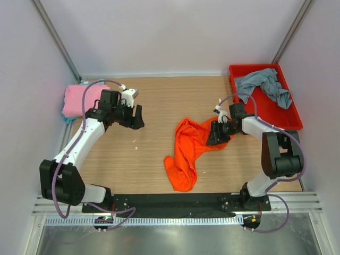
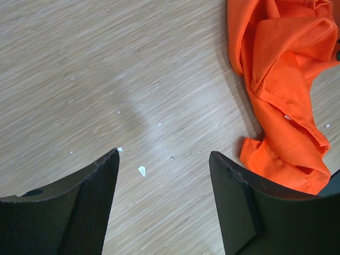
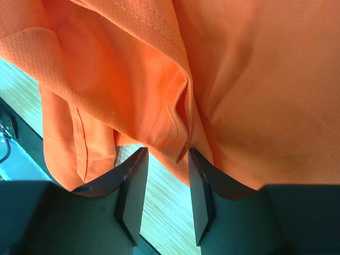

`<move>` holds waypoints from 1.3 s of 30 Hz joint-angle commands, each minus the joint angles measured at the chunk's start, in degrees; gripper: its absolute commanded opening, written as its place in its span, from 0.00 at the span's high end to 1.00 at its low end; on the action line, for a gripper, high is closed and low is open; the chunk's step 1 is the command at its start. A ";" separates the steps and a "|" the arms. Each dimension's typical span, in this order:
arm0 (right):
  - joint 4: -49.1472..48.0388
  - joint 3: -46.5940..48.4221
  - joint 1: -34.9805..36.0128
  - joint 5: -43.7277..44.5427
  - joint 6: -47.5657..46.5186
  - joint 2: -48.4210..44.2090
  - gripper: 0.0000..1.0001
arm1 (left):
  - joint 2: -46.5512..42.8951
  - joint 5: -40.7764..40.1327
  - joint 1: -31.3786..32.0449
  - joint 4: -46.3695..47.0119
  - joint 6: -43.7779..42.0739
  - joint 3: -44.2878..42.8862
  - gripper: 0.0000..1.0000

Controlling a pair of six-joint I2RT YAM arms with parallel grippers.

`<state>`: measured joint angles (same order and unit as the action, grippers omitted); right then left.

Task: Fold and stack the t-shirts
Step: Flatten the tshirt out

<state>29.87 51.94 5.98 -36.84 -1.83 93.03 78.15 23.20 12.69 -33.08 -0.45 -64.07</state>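
The bright orange t-shirt [image 1: 188,151] lies crumpled mid-table, trailing toward the front edge. It also shows in the left wrist view [image 2: 281,79] and fills the right wrist view [image 3: 239,79]. My right gripper [image 1: 215,135] is at its right edge, jaws part-way apart with a fold of the cloth at the fingertips [image 3: 167,151] and table showing between them. My left gripper [image 1: 135,118] is open and empty over bare wood [image 2: 164,154], left of the shirt. A pink t-shirt [image 1: 74,101] lies folded at the far left with a sliver of teal cloth [image 1: 67,120] under it. A grey-blue t-shirt [image 1: 265,85] lies in the bin.
A red plastic bin [image 1: 295,114] stands at the back right corner. White walls close in the table on three sides. Small white specks [image 2: 142,170] dot the wood near my left gripper. A black rail [image 1: 175,202] runs along the front edge.
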 commanded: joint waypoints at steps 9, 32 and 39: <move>-0.42 2.37 0.09 -2.01 -1.25 0.57 0.61 | -0.36 1.50 -0.56 2.32 0.18 0.70 0.30; 14.05 33.60 1.67 14.06 -15.13 -6.10 0.98 | -1.77 1.93 -0.82 3.55 2.38 0.88 0.30; 18.91 49.48 2.02 20.93 -18.92 -13.92 0.98 | 8.14 11.06 -0.74 1.72 4.84 -5.78 0.34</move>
<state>43.53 97.34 7.79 -20.21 -17.37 84.66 81.25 27.31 12.23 -31.70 2.63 -65.14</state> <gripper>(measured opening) 0.029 0.668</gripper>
